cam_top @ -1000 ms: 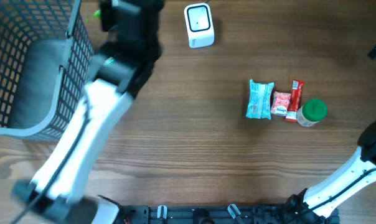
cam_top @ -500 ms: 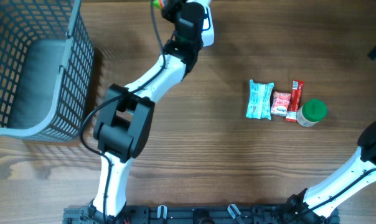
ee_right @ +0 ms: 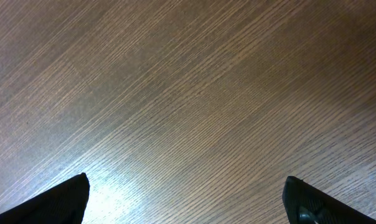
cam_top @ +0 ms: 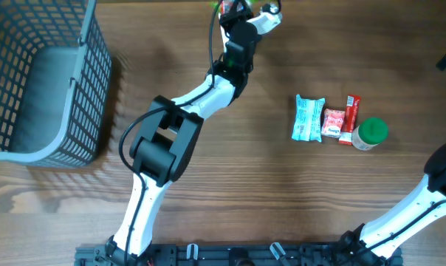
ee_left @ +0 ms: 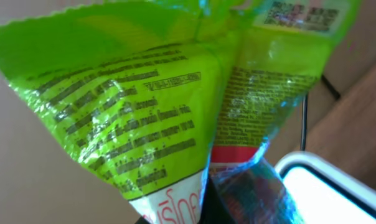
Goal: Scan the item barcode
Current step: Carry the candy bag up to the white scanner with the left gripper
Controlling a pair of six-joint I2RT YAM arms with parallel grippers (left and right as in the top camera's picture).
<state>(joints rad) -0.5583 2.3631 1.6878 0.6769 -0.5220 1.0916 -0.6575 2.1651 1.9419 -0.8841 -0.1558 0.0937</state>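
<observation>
Left arm has reached further along the far edge than half a second back. I see the left gripper clamped shut on the green snack packet, which fans out ahead of it. White scanner sits just below-right of the packet. Right gripper gapes empty over the table, well apart.

The overhead camera looks straight down on the wooden table from high above, with the robot's side at the bottom edge of its picture. The left wrist camera is very near to a green packet, which fills almost all its view; a strip of wood at its right edge is the same table. The right wrist camera faces down at bare wood from close by, the fingertips of the right gripper in its lower corners, and shares only this surface with the overhead view.
</observation>
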